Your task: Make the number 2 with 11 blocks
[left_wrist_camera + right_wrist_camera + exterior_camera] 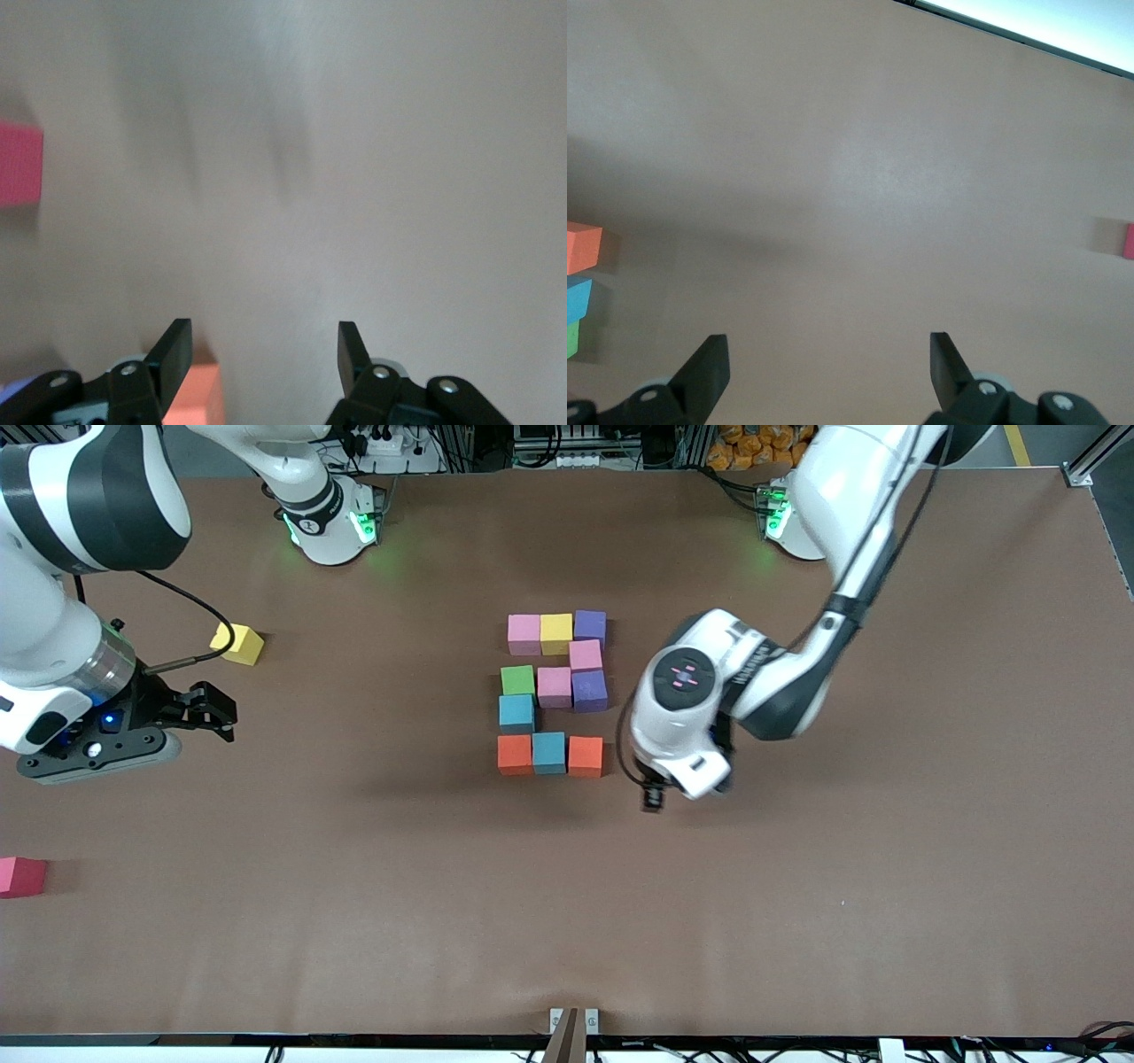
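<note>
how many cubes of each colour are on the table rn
pink: 3
purple: 2
light blue: 2
orange: 2
green: 1
yellow: 2, one lying apart toward the right arm's end
red: 2
total: 14

no readable text or labels

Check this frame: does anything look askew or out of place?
The number 2 is all there, but its pink block and the purple block below it sit slightly skewed, with small gaps. A spare yellow cube lies tilted toward the right arm's end, and a red cube at the table edge.
</note>
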You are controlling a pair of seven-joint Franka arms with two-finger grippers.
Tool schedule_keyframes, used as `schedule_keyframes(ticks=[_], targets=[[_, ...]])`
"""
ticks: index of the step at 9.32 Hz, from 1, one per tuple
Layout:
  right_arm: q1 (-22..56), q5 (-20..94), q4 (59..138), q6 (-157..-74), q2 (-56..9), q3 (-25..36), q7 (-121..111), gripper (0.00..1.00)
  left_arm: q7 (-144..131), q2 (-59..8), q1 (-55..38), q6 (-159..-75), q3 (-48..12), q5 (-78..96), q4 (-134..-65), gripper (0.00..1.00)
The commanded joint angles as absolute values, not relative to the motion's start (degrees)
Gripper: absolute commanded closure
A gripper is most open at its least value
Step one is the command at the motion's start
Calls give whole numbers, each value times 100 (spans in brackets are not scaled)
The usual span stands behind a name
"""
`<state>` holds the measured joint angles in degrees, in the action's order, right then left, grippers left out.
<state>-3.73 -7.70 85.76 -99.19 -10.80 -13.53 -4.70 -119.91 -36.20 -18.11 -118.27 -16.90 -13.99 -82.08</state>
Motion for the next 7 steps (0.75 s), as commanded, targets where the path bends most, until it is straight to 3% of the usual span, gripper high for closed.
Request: schedule_keyframes(ticks=[1, 3, 7], targets=[[-448, -870, 8420, -9826, -1151, -1433, -475, 0, -11218, -3192, -1338, -11471, -1731, -1512, -8279, 26], [-440, -879, 8420, -9809, -1151, -1433, -492, 0, -10629, -2902, -881, -11374, -1731, -1512, -8279, 26], [-448, -844, 8429, -9817, -1151, -1433, -475, 0, -8233, -2260, -160, -10409, -1784, -1311, -8288, 25]])
